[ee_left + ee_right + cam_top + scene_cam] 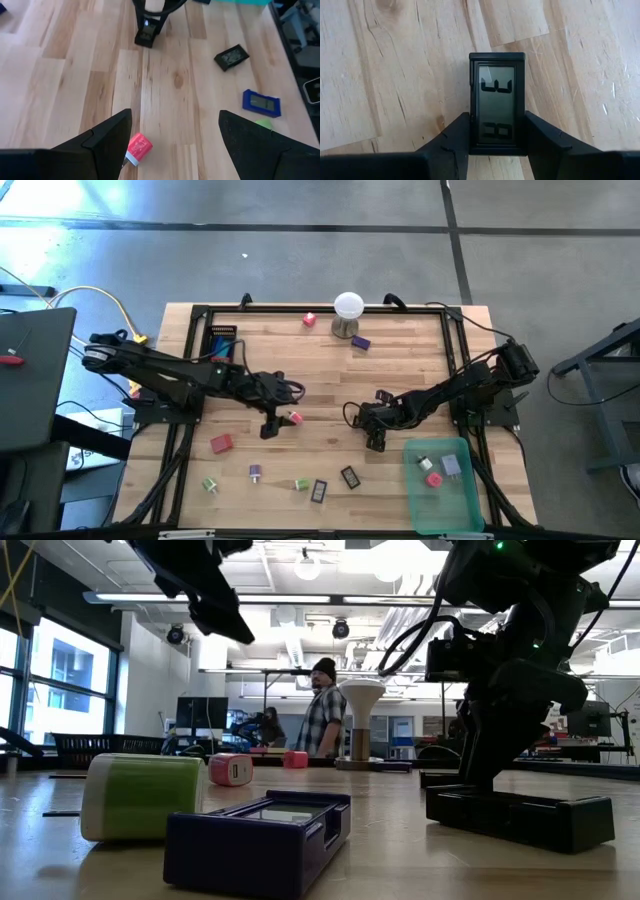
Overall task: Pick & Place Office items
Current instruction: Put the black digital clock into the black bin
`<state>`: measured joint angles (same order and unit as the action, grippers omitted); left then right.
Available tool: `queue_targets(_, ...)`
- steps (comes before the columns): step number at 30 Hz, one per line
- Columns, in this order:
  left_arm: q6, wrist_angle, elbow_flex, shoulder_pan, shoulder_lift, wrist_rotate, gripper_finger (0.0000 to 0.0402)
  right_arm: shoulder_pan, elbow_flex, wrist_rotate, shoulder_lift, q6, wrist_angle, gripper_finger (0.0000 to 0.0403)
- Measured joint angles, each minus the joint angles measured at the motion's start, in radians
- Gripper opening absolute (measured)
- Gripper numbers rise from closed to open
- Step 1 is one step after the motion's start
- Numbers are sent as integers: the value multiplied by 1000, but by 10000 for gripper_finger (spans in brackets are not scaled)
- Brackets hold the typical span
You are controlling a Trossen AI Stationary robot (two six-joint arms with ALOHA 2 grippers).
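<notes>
Small office items lie scattered on the wooden table (330,380). My right gripper (375,442) (497,145) has come down on a black block with a grey number display (496,107), which lies flat with its display up (520,820). My left gripper (270,425) (175,145) hangs open above the table. A red-pink piece (138,147) (295,418) lies below it, close to one finger and touched by neither. My right gripper pinches the black display block by its two long sides (471,135), at the end nearer the wrist, one finger on each side. The fingers come steeply from above and lie along the block. It rests flat on the table.
A teal bin (470,505) with a few pieces stands at the near right. A white ball on a metal stand (347,310) is at the far middle. A red block (221,443), a blue piece (319,491), another black piece (349,476) and green pieces (210,484) lie near the front.
</notes>
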<state>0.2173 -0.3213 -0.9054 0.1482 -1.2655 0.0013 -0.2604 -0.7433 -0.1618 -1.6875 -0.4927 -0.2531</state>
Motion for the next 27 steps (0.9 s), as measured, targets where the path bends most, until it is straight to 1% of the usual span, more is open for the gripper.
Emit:
queue_targets(6, -9, 19, 0, 0, -41, 0, 291, -1, 2, -9, 9, 0, 0, 138)
queue_targets(13, -8, 37, 0, 0, -38, 1, 291, -2, 11, -48, 99, 19, -30, 138)
queue_targets(18, -1, 60, 0, 0, -39, 1, 291, -2, 7, -118, 169, 53, 12, 138)
queue_targets(20, 24, 57, 0, 0, -39, 2, 291, -2, 6, -130, 174, 84, 64, 138)
queue_targets(24, 66, 82, 0, 0, -39, 2, 291, -8, 6, -136, 174, 165, 152, 138)
queue_targets(27, 23, 98, 0, 0, -39, 2, 291, -8, 5, -119, 175, 205, 206, 138)
